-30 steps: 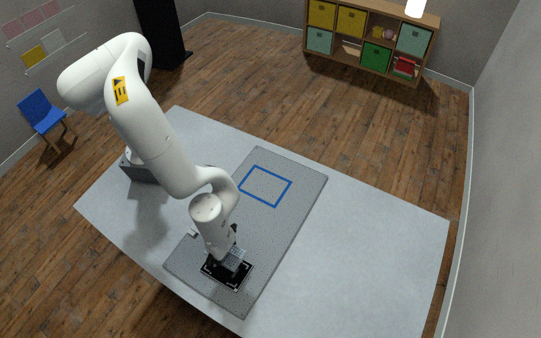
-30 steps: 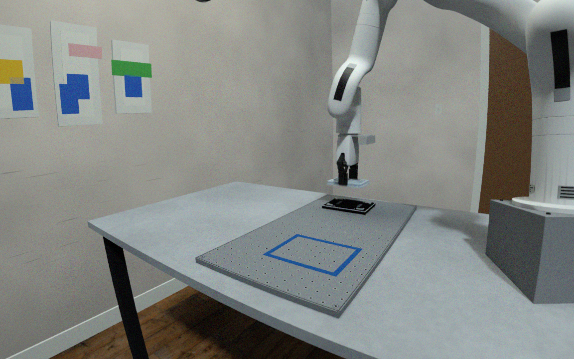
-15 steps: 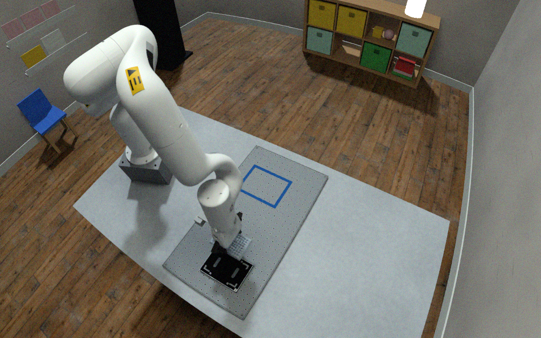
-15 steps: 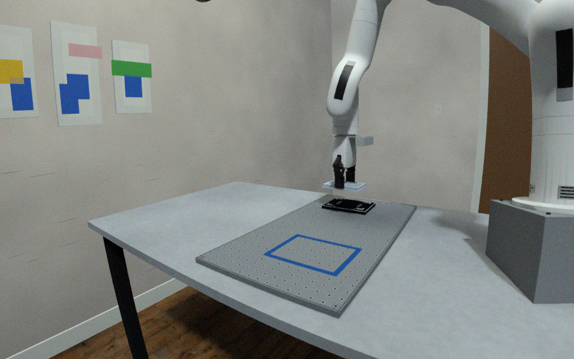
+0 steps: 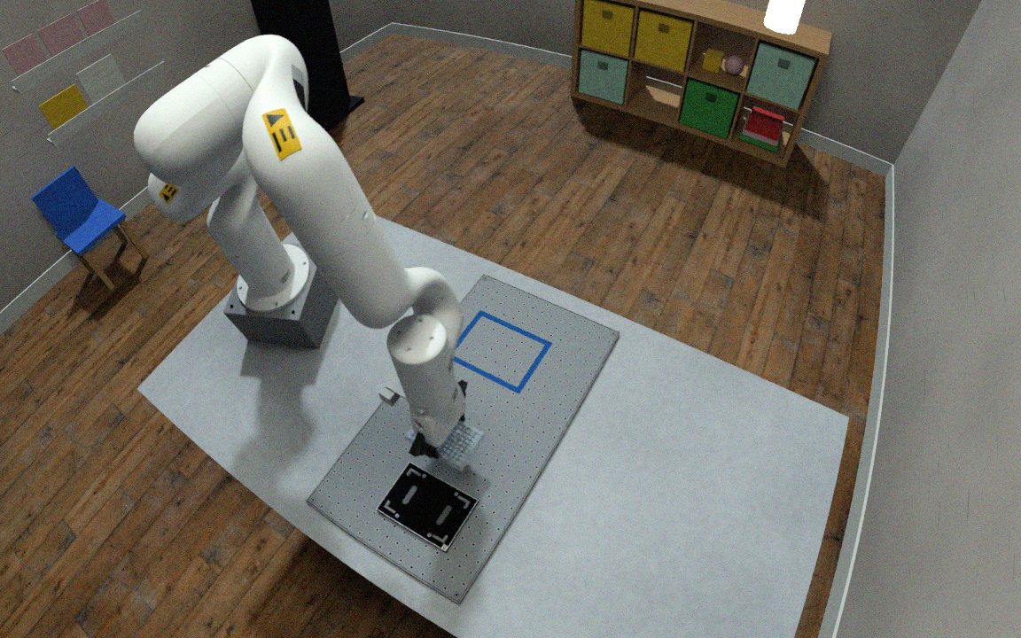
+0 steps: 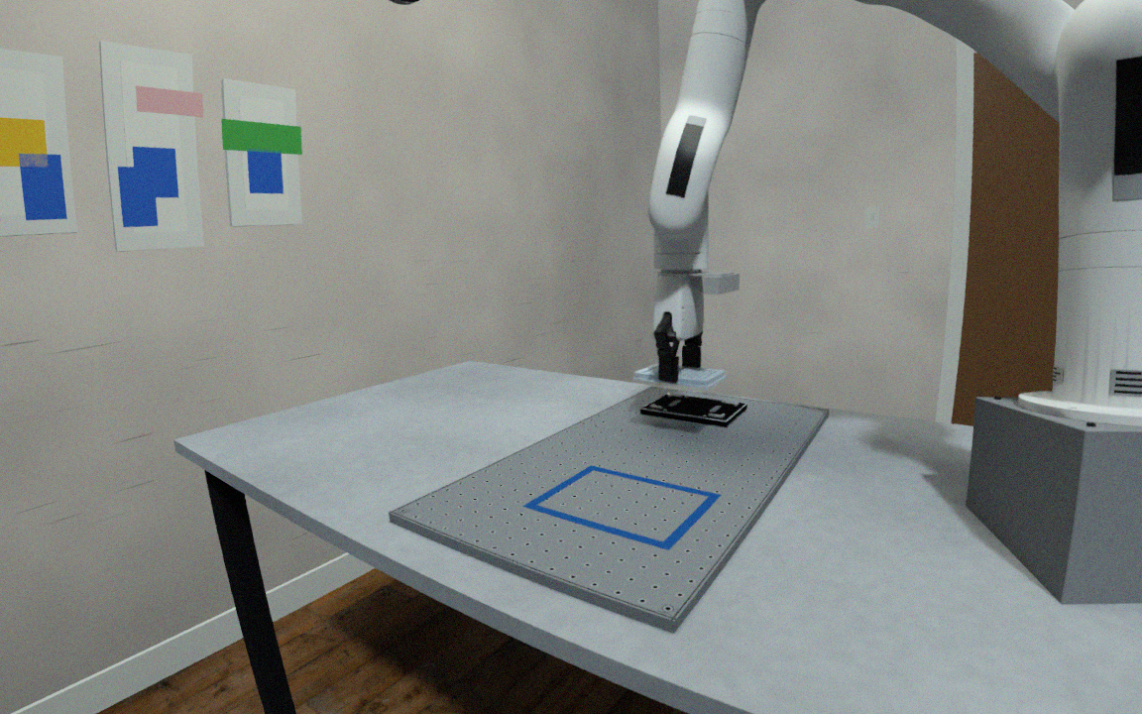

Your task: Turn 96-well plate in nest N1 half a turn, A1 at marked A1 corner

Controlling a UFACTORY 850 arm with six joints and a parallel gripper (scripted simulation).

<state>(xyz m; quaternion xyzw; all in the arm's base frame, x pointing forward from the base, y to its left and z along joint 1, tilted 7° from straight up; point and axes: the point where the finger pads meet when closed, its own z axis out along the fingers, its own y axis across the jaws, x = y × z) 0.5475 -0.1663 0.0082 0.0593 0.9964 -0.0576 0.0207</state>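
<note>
The 96-well plate [image 5: 463, 444] is off its seat. In the top view it sits low and centre in the frame, hanging just above and to the upper right of the black plate nest N1 [image 5: 427, 508], partly hidden under the wrist. In the exterior view the plate [image 6: 680, 376] shows as a thin pale slab, level, with a clear gap of air between it and the nest [image 6: 693, 409] below. Its long axis looks roughly parallel to the nest's long side, though I would not swear to that from here. I cannot pick out the cut-off corner in either view, so I cannot say which way A1 points now; the A1 mark on the nest is also too small to read.

The gripper [image 6: 676, 365] comes straight down on the plate from above. I read the jaws as clamped across the plate, standing wide because it fills nearly their whole span.

My judgement: what matters next is the plate's turn about the vertical against the nest's white corner locators, and then its offset, since it hangs slightly off to one side and not squarely over the nest.

Outward: nest on the grey perforated breadboard [image 5: 530, 444], blue taped rectangle [image 5: 502, 349] well apart near mid-frame, all on the desk [image 5: 697, 492].
</note>
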